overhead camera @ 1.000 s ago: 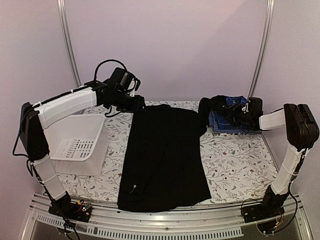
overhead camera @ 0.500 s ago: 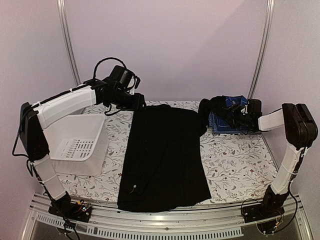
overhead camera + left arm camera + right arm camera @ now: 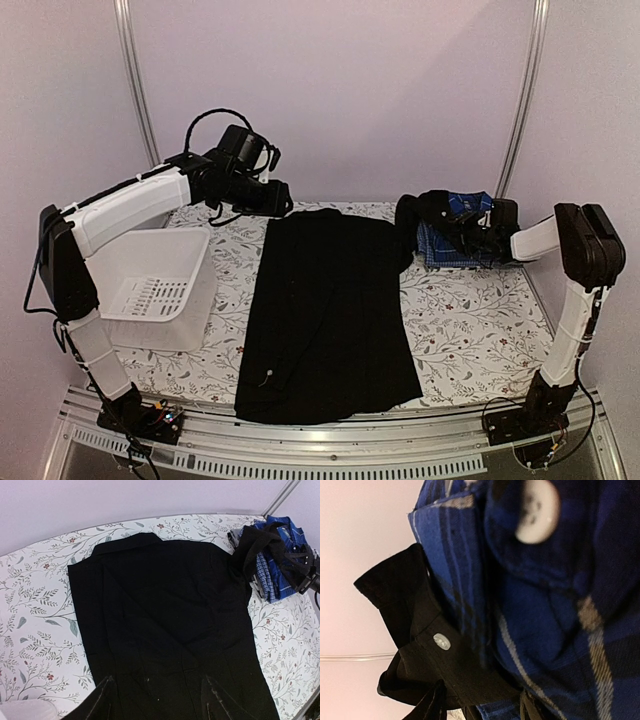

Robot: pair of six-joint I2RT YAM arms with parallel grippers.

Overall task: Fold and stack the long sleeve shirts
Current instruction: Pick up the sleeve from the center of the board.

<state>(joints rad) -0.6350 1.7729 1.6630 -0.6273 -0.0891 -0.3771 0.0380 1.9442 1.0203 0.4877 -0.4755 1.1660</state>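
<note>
Right gripper (image 3: 468, 232) sits at the far right of the table, nosed into the folded plaid shirt (image 3: 440, 252) where the bunched black sleeve (image 3: 412, 215) drapes over it. The left gripper (image 3: 272, 200) hovers above the collar end of the black shirt (image 3: 330, 310), which lies flat down the middle of the floral table cover (image 3: 480, 320), hem at the near edge. Off left, the white slotted basket (image 3: 195, 290) stands apart from the shirts.

Left wrist view: left gripper (image 3: 157, 700) has its fingers spread with nothing between them, well above the cloth. Black shirt (image 3: 165, 615) is spread out, one sleeve trailing right onto the plaid shirt (image 3: 280, 565).

Right wrist view: right gripper (image 3: 480, 707) shows only its fingertips at the bottom edge, partly apart. The black cuff (image 3: 415, 605) with its pale button (image 3: 441, 641) and the plaid shirt (image 3: 545, 630) crowd right against them (too close and dark to sort the layers). Cannot tell whether anything is pinched.

Step in hand looks like freeing the black sleeve from the plaid pile so it can fold across the body. To do it well:
- Pinch the cuff alone, not the plaid layer under it.
- Lift just clear, then draw it toward the middle.
- Don't drag or unfold the plaid shirt.
- The left gripper could pin the collar so the body doesn't slide.
</note>
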